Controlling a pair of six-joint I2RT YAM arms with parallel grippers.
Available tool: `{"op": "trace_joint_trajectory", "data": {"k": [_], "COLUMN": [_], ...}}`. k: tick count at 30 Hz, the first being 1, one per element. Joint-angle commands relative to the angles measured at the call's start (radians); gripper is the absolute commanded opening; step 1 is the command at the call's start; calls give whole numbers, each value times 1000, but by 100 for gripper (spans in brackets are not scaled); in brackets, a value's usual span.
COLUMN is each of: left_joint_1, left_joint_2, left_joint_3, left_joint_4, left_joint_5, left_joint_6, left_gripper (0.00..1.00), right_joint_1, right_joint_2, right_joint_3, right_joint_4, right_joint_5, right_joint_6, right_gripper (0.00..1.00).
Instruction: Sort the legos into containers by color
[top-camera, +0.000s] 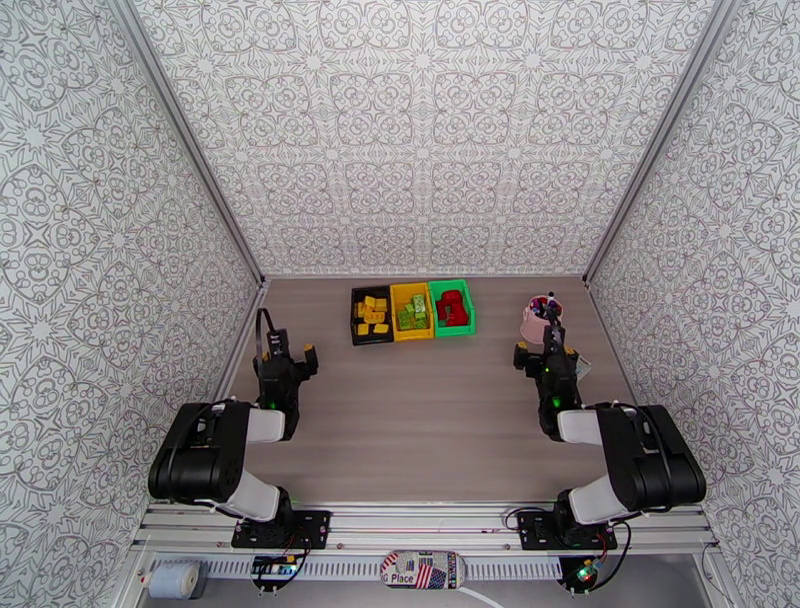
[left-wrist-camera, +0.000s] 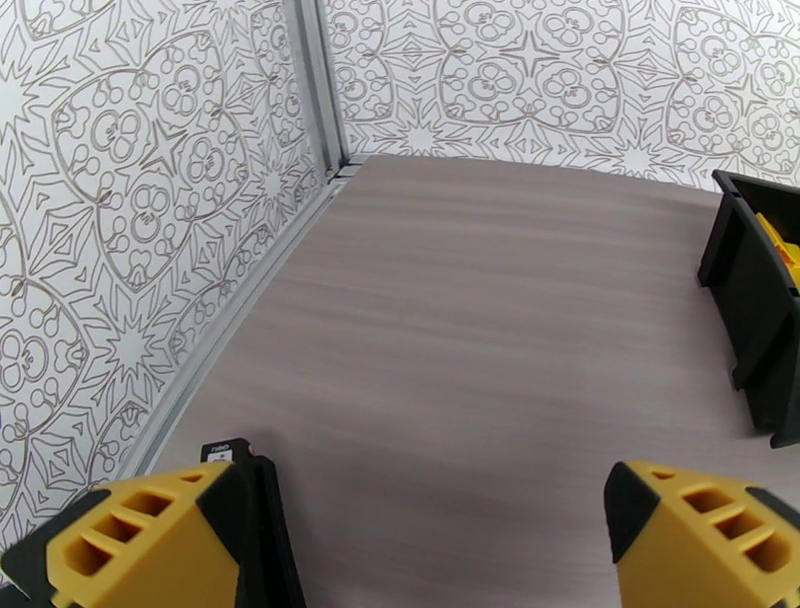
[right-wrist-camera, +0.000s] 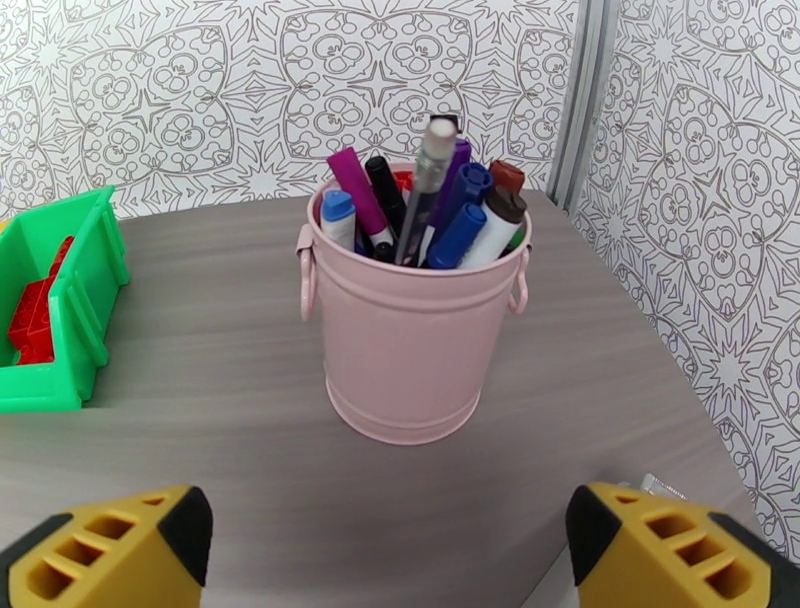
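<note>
Grippers: left gripper (left-wrist-camera: 430, 530), right gripper (right-wrist-camera: 390, 545) spread, empty.
Advance right: you may topple pink metal pen bucket (right-wrist-camera: 410, 340) just ahead.

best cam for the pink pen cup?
Right wrist: the pink cup sits centred and close, pens clear. Top external shows it small on the table's right side, partly hidden by the right gripper.

On the table (top-camera: 420, 430) stand a black bin (top-camera: 372, 341), yellow bin (top-camera: 413, 337), green bin (top-camera: 470, 310) abreast, and a pink cup (top-camera: 535, 328).
</note>
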Motion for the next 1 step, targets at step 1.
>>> {"op": "trace_joint_trajectory", "data": {"k": [1], "left_joint_1": [5], "left_joint_2": [0], "left_joint_3": [13], "left_joint_4": [2], "left_joint_5": [51], "left_joint_6": [8], "left_gripper": [99], "right_joint_1": [-9], "right_joint_2": [0], "right_joint_3": [-4], "right_joint_4": [20], "right_joint_5": [-14], "right_joint_6": [-15], "right_gripper": [99]}}
